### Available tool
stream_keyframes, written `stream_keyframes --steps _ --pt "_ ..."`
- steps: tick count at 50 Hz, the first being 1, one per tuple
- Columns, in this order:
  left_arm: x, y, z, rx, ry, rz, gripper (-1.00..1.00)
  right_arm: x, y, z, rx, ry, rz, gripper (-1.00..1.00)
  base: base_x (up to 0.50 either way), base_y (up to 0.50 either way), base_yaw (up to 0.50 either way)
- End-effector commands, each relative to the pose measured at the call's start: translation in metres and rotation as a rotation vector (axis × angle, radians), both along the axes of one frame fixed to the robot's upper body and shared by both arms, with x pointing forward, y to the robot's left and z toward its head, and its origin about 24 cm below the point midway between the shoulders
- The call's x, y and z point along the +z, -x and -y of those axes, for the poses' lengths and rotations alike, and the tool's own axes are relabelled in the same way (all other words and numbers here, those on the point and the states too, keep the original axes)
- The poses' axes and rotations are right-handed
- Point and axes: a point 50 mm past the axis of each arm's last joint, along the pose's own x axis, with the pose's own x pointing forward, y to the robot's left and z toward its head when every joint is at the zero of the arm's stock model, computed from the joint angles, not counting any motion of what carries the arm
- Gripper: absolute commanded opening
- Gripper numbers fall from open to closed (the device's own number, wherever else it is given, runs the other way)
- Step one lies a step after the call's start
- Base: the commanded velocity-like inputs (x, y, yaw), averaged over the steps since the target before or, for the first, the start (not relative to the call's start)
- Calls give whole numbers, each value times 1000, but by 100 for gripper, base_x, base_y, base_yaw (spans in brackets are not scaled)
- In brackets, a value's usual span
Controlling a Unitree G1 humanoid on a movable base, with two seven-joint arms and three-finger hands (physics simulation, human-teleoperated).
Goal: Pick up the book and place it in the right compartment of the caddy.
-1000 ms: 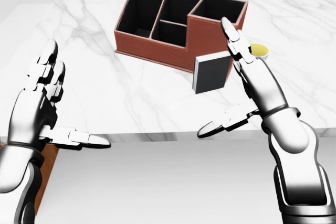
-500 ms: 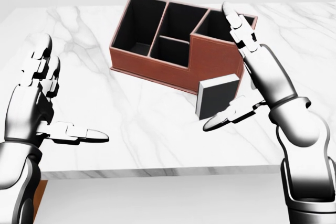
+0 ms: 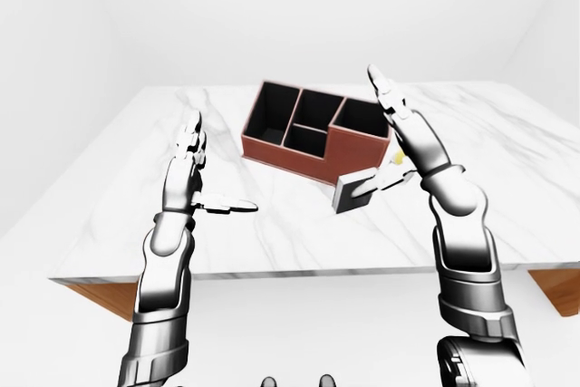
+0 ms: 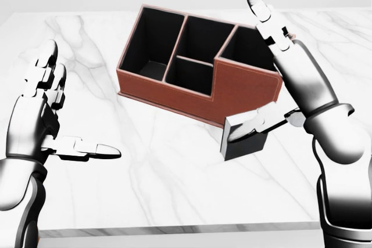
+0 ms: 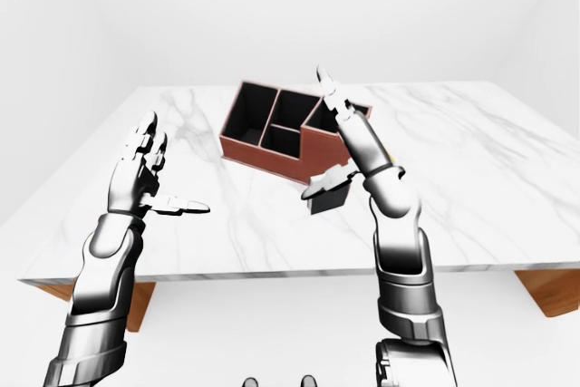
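The brown caddy (image 4: 168, 94) stands on the marble table, with several black compartments. My right hand's raised fingers (image 4: 273, 33) partly cover its right compartment (image 4: 247, 50). The book (image 4: 247, 143), small and dark with a white page edge, stands upright just below the caddy's near wall in the head view. My right hand (image 4: 256, 68) is open, and its thumb (image 4: 256, 123) lies across the book's top edge. Whether the thumb touches the book I cannot tell. My left hand (image 4: 81, 100) hovers open over the table's left part, far from both.
The white marble table (image 4: 174, 227) ends at its near edge low in the head view. A small yellow thing (image 3: 399, 158) peeks out behind my right hand. Brown wooden parts (image 3: 91, 296) show under the table at both sides.
The whole picture has shifted: the camera moved closer, so the table edge sank and the caddy grew. My right thumb now lies over the book's top instead of below it. The left hand keeps its pose.
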Motion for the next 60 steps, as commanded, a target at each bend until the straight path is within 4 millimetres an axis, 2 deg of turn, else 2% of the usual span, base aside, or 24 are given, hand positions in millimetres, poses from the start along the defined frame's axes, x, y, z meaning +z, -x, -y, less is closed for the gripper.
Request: stream_keyframes --steps 1,11,39,60 --pt "2 1 1 1 -7 9 100 6 5 0 9 8 29 100 25 0 0" --pt "5 3 2 -4 -6 27 100 4 6 1 7 -4 25 100 25 0 0" --pt "-4 -1 0 11 -9 -17 100 -10 1 3 -7 -6 -37 100 23 0 0" --pt "-5 -1 0 8 -14 -21 100 -10 2 3 -7 1 -33 100 19 0 0"
